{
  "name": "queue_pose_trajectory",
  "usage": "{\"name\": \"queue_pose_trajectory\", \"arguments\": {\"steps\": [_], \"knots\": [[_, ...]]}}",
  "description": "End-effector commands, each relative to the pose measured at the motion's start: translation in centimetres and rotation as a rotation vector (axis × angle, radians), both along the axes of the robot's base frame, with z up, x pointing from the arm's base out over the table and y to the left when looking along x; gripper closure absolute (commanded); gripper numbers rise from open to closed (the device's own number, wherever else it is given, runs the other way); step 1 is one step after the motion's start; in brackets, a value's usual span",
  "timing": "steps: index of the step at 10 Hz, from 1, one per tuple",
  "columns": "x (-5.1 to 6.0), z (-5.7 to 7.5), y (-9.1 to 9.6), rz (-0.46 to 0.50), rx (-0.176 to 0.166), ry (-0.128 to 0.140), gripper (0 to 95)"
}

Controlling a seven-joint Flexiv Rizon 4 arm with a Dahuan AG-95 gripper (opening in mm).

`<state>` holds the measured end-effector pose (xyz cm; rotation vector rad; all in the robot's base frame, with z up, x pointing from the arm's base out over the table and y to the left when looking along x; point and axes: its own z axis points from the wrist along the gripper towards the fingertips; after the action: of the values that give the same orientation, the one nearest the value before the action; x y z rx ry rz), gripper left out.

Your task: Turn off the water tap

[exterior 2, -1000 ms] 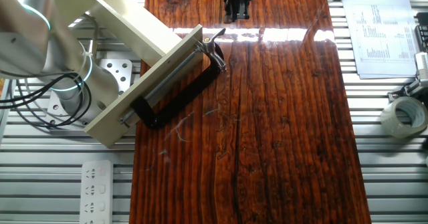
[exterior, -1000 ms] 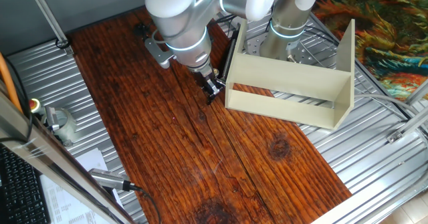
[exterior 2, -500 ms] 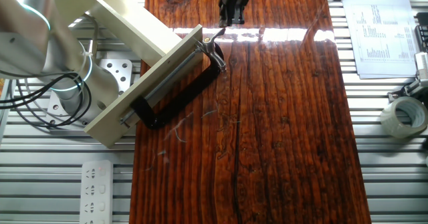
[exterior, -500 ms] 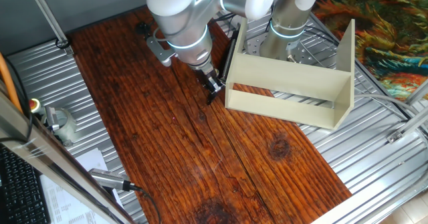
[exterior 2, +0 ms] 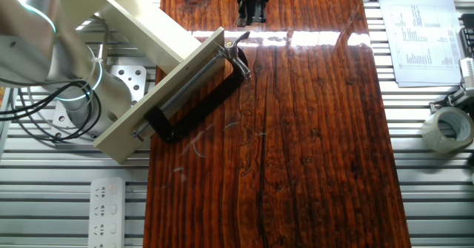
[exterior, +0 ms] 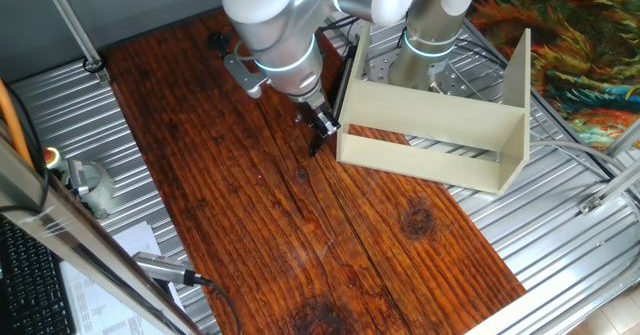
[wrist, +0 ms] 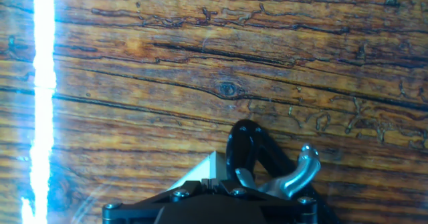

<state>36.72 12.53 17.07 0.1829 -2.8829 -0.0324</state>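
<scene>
The water tap (exterior 2: 237,41) is a small silvery faucet with a curved lever, held at the end of a black C-clamp (exterior 2: 200,104) against the beige wooden box (exterior 2: 148,33). In the hand view the tap (wrist: 299,172) shows at the bottom right beside the clamp's black loop (wrist: 246,146). My gripper (exterior 2: 250,17) hangs above the table just beyond the tap, apart from it. In one fixed view the gripper (exterior: 324,130) is next to the box's corner. In the hand view the gripper (wrist: 208,182) has its fingers together and nothing between them.
The beige box (exterior: 440,125) stands on the table's right edge, in front of the robot's base. A tape roll (exterior 2: 448,129) and a printed sheet (exterior 2: 426,33) lie off the wooden board. A power strip (exterior 2: 107,211) lies on the metal slats.
My gripper has shifted sideways toward the tap and the box's corner. The tap and the clamp have not moved.
</scene>
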Motion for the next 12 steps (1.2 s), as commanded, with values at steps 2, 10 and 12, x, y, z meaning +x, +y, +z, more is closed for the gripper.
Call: {"name": "queue_pose_trajectory", "arguments": {"steps": [2,10,12], "knots": [[0.1,-0.1,-0.1,-0.003,-0.008,0.002,95.0],[0.7,-0.9,-0.7,0.004,-0.021,-0.008,95.0],[1.0,-1.1,-0.9,-0.001,-0.027,-0.011,95.0]]}}
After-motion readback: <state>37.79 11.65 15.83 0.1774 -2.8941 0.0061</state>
